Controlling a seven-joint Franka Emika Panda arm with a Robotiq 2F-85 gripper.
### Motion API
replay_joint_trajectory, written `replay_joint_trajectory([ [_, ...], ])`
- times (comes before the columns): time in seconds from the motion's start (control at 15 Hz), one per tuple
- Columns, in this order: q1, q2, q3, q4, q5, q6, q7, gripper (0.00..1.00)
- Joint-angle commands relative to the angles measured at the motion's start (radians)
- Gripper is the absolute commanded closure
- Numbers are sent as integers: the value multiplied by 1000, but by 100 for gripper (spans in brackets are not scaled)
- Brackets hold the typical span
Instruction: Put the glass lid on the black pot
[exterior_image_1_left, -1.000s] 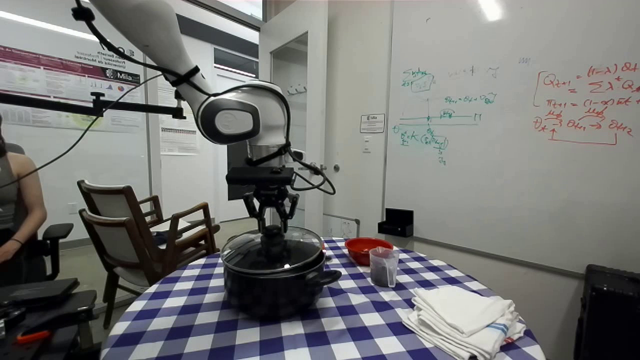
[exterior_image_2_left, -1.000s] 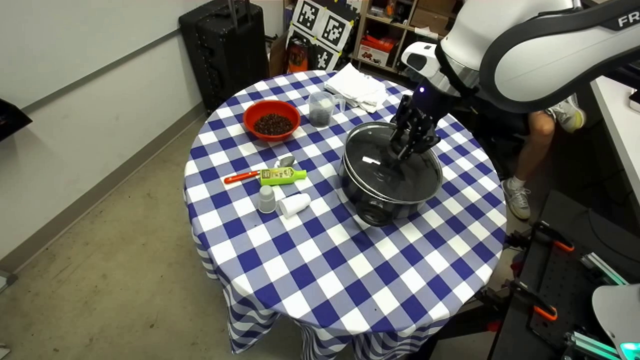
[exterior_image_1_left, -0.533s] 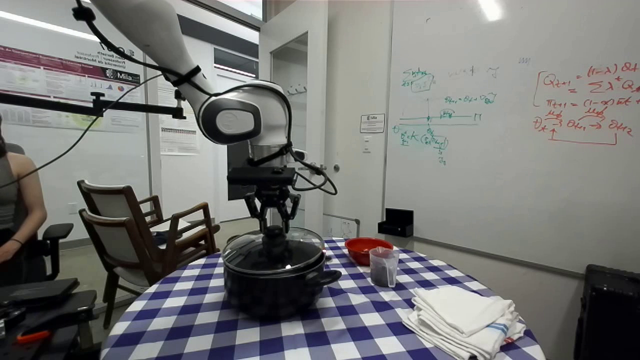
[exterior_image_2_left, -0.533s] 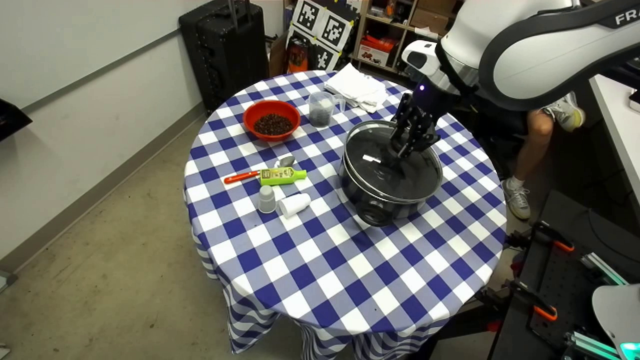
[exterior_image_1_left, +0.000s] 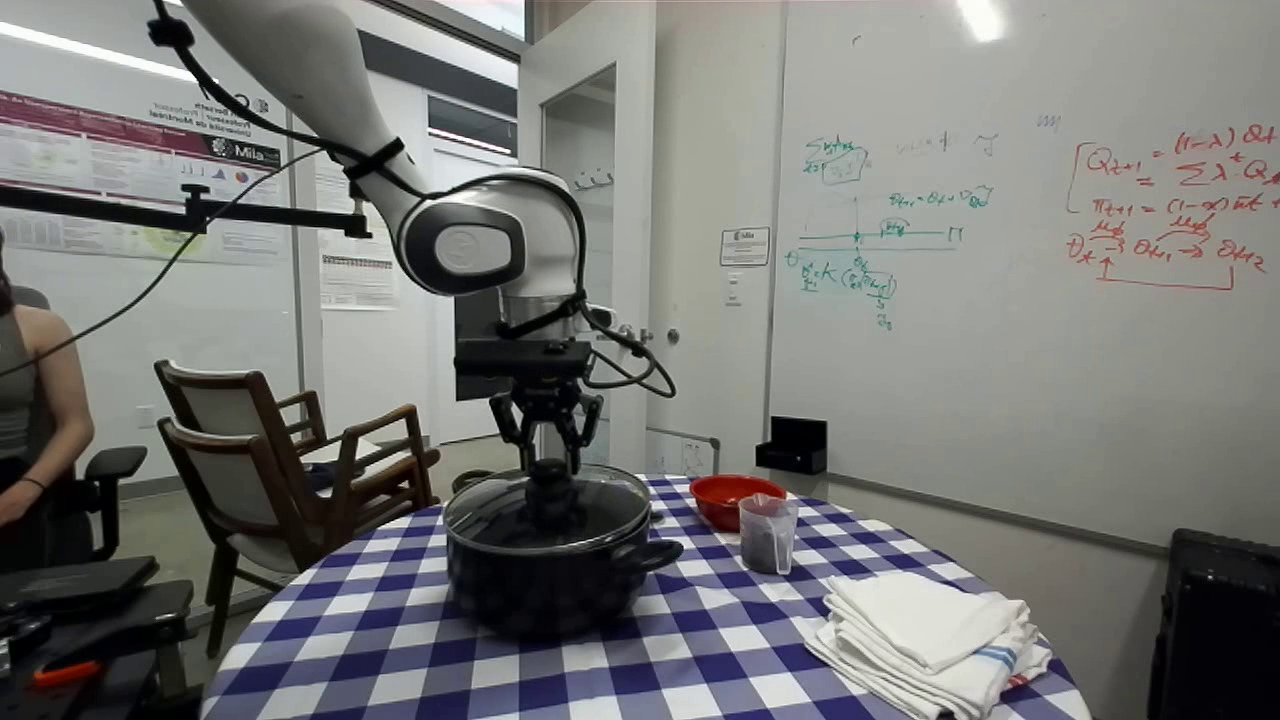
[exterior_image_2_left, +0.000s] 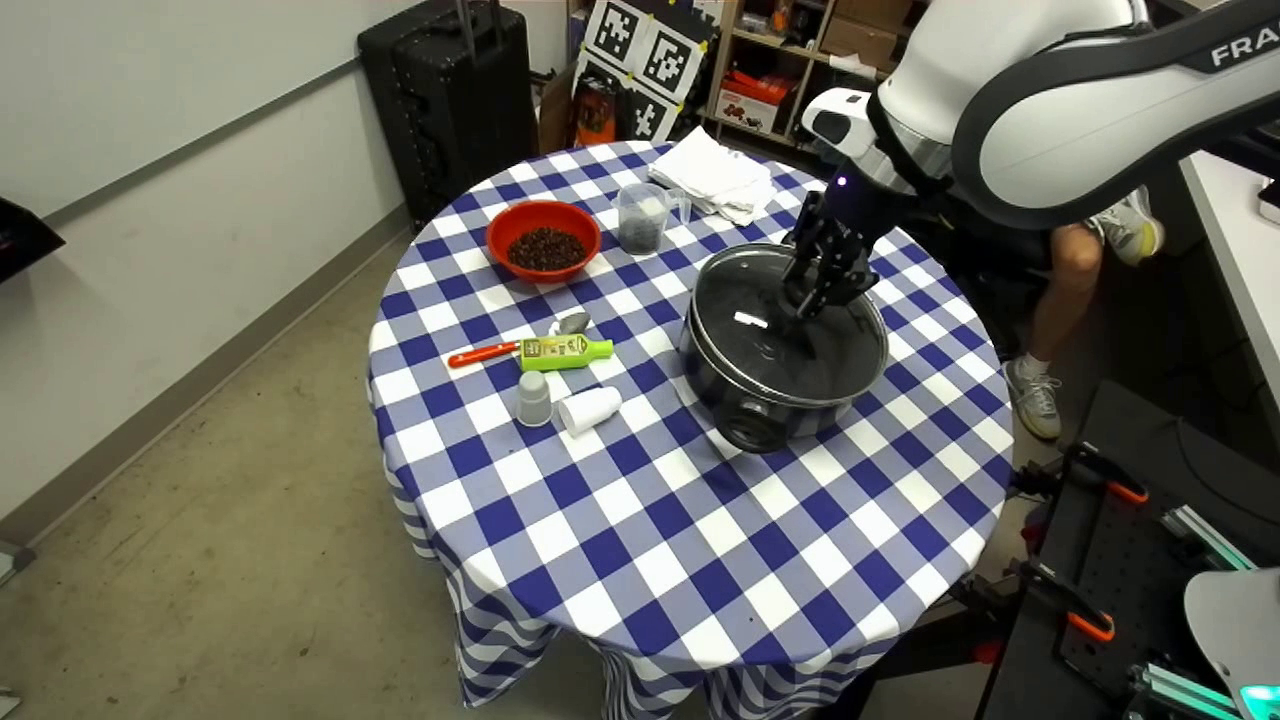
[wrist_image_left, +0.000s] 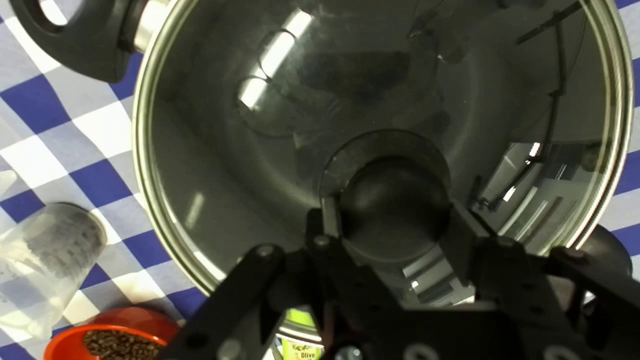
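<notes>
Glass lid (exterior_image_2_left: 770, 350): one. Black pot (exterior_image_1_left: 540, 590): one. The lid lies over the mouth of the pot in both exterior views, close to level; whether its rim seats all the way round cannot be told. Being round, the lid has no long axis; its single dark knob (wrist_image_left: 395, 200) points up. The pot stands upright, its longest line running through the side handles (exterior_image_1_left: 648, 555), in an exterior view from near right to far left.

Gripper (exterior_image_1_left: 550, 465): one, directed downward, its two fingers (wrist_image_left: 330, 217) clamped on the knob, one at each side.

Around the pot, counted: one red bowl (exterior_image_2_left: 530, 215) holding dark brown beans (exterior_image_2_left: 546, 250); one clear measuring cup (exterior_image_2_left: 642, 230), upright; one green bottle (exterior_image_2_left: 560, 352), lying down; one red-handled implement (exterior_image_2_left: 483, 355) at the bottle's end, contact not determinable; one pale container (exterior_image_2_left: 534, 400), upright; one white container (exterior_image_2_left: 590, 410), on its side; one pile of folded white towels (exterior_image_2_left: 712, 175), pieces not countable.

Surface: round table (exterior_image_2_left: 700, 560), dressed in a blue-and-white checked cloth (exterior_image_2_left: 510, 620).

Room: whiteboard (exterior_image_1_left: 1000, 400) marked in green and red; two wooden-armed chairs (exterior_image_1_left: 230, 450); one black suitcase (exterior_image_2_left: 450, 110); part of a person (exterior_image_1_left: 45, 400) at the edge of an exterior view.
</notes>
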Motion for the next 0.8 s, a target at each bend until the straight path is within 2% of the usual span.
replay_joint_trajectory([
  [0.0,11,-1,-11,20,-65,-15,60,74],
  [0.13,9,3,-4,25,-70,-23,63,74],
  [0.27,4,7,4,29,-58,-29,51,24],
  [0.33,3,8,6,29,-55,-25,52,22],
  [0.53,-1,9,12,36,-39,-21,43,2],
  [0.73,-2,5,11,22,-42,-6,41,0],
])
